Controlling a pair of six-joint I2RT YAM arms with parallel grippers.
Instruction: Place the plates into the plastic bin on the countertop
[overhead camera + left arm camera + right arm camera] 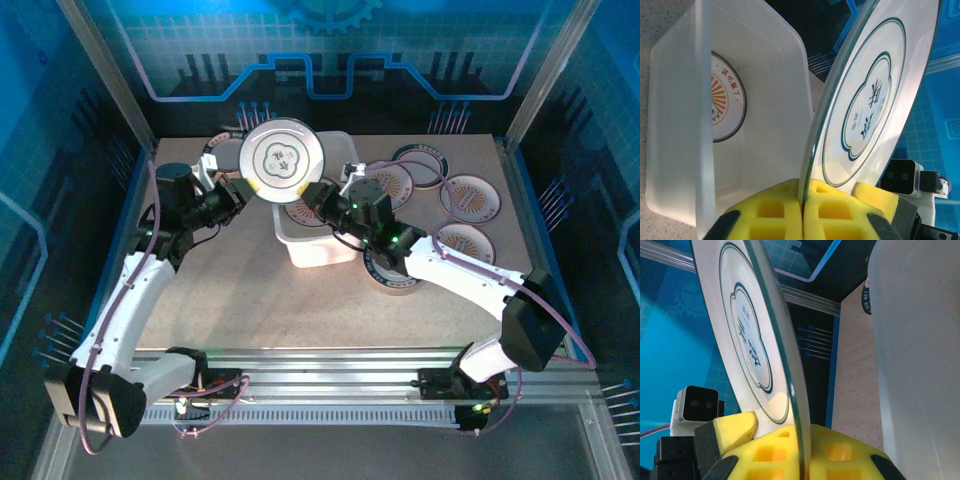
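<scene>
Raised plate (281, 160): white, thin green rim line, lobed green centre emblem; off desk (230, 290), face tilted up, above bin's far-left corner, top centre of frame. Rim pinched at lower left by left gripper (243, 186), at lower right by right gripper (312, 192).
Bin (318, 250): white translucent tub, upright, mid-desk.
Orange plate (305, 212): flat inside bin.
Loose plates (468, 197): flat on desk, upper right of bin; orange-rayed centres, one green-ringed.

The right claw (802, 452) pinches the rim of an upright green-lined plate (746, 340) beside the plastic bin (915, 365).
</scene>
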